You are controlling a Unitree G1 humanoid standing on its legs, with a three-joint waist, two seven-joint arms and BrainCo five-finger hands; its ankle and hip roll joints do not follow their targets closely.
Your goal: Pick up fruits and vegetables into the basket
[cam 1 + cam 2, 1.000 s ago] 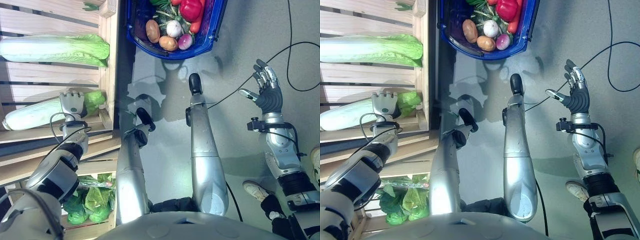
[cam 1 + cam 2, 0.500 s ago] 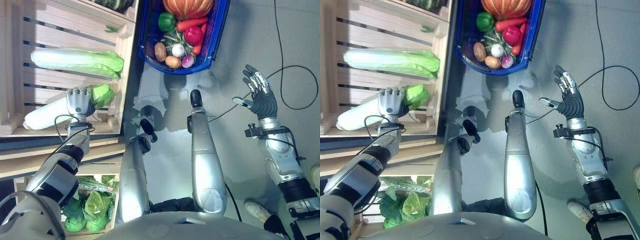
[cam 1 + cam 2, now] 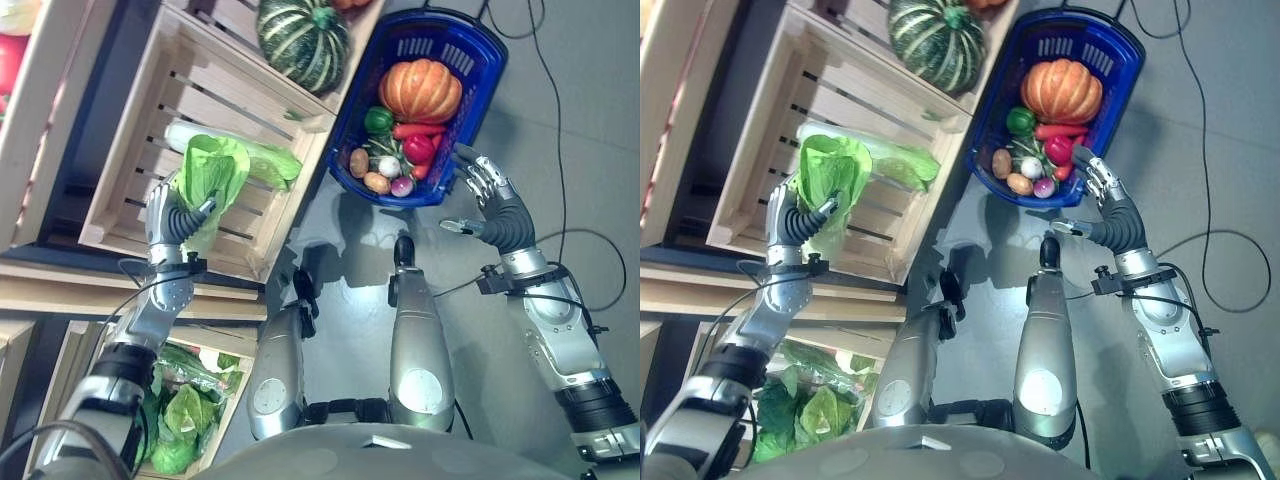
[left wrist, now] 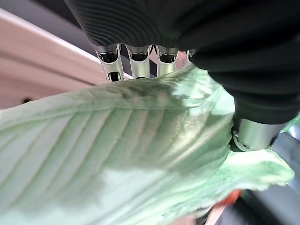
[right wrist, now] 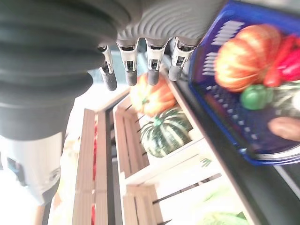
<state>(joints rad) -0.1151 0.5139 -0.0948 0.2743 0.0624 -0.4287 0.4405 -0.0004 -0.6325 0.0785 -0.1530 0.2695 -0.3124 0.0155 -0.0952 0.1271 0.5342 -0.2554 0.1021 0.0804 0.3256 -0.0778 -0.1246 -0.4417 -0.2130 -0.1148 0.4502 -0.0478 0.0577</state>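
Note:
My left hand [image 3: 170, 220] is shut on a napa cabbage [image 3: 212, 178] and holds it above the wooden crate [image 3: 125, 140], leafy end up. In the left wrist view its green leaf [image 4: 117, 154] lies across the fingers [image 4: 136, 58]. A second cabbage [image 3: 262, 160] lies in the crate behind it. The blue basket [image 3: 440, 30] sits on the floor to the right, with an orange pumpkin [image 3: 420, 90], peppers, a carrot, a potato and onions in it. My right hand [image 3: 500, 215] hovers open by the basket's near right rim, fingers [image 5: 140, 61] straight.
A green striped squash [image 3: 303, 40] rests in the crate beyond, with an orange pumpkin [image 5: 147, 98] behind it. Leafy greens [image 3: 180, 410] fill a lower shelf at the bottom left. Grey floor lies right of the crates.
The camera has tilted up. My left hand has closed on the near cabbage and lifted it out of the crate, leaves upward. My right hand has moved up to the basket's rim.

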